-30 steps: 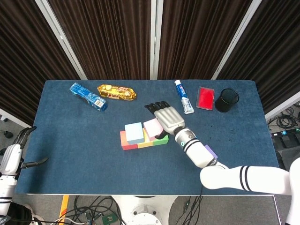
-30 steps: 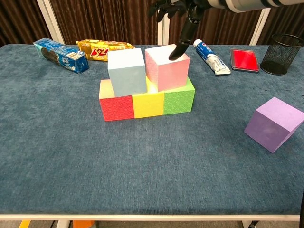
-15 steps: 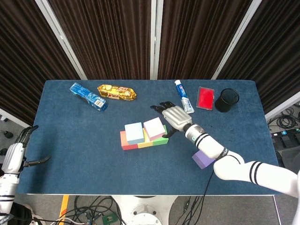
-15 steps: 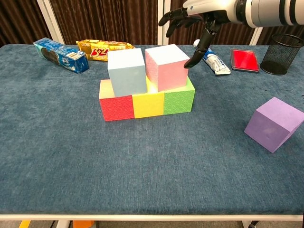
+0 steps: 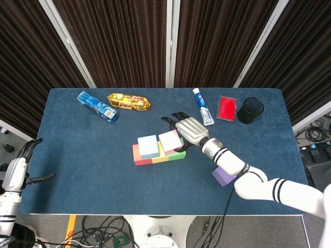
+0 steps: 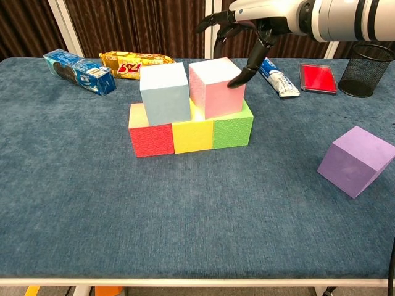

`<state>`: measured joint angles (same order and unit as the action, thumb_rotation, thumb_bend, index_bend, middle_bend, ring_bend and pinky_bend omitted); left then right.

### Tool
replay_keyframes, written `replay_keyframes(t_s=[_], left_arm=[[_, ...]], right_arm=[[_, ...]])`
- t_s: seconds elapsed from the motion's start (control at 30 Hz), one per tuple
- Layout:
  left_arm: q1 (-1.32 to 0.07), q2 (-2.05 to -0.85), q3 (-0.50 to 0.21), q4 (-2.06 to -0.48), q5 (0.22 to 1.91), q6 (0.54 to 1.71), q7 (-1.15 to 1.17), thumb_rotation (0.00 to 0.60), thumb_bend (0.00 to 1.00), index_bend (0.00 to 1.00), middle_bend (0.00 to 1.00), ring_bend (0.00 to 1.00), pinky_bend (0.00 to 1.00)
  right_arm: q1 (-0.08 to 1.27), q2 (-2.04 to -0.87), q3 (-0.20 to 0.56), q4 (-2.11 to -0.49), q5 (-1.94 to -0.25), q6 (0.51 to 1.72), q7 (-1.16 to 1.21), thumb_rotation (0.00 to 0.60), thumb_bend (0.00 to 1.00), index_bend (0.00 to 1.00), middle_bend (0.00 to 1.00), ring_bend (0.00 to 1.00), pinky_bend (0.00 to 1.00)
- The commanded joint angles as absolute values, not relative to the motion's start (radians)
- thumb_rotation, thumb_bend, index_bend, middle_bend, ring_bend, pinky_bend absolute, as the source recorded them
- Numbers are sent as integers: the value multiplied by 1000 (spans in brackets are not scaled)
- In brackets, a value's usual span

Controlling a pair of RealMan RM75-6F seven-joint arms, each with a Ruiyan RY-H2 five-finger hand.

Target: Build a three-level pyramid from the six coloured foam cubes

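Red foam cube (image 6: 152,139), yellow foam cube (image 6: 192,136) and green foam cube (image 6: 232,131) in a row, left to right. Pale blue foam cube (image 6: 165,92) and pink foam cube (image 6: 216,87) on top, side by side. Purple foam cube (image 6: 356,160) tilted, well apart to the right.

— Where is the right hand (image 5: 189,130)?
— Stretched forward over the table, fingers spread and drooping, holding nothing.
— The left hand (image 5: 15,173)?
— At the near left edge, open.

Toothpaste tube (image 5: 203,106), red case (image 5: 226,108), mesh cup (image 5: 250,110)
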<state>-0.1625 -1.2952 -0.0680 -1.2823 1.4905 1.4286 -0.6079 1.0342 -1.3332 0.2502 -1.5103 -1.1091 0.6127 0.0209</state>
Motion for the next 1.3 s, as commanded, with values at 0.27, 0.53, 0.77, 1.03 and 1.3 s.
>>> replay_keyframes(t_s=[0.27, 0.53, 0.77, 1.03, 1.3], left_arm=[[-163, -1292, -68, -1285, 1494, 1430, -613, 600, 65, 86, 111, 7, 136], [-164, -1295, -67, -1283, 1494, 1429, -613, 600, 65, 86, 111, 8, 136], [-164, -1293, -64, -1279, 1497, 1426, -621, 600, 65, 86, 111, 7, 136], [-161, -1290, -61, -1276, 1501, 1430, -629, 600, 65, 85, 111, 7, 136], [-158, -1292, -58, -1267, 1503, 1432, -641, 600, 65, 86, 111, 8, 136]], right_arm=[[1019, -1316, 256, -1532, -1118, 649, 34, 600, 101, 0, 503, 0, 0], [1012, -1325, 252, -1540, -1109, 668, 32, 600, 102, 0, 516, 5, 0], [1010, -1347, 242, -1538, -1094, 679, 16, 600, 110, 0, 521, 14, 0], [1013, -1355, 241, -1553, -1065, 697, -20, 600, 132, 0, 520, 14, 0], [1018, -1366, 239, -1560, -1034, 710, -55, 600, 147, 0, 520, 14, 0]])
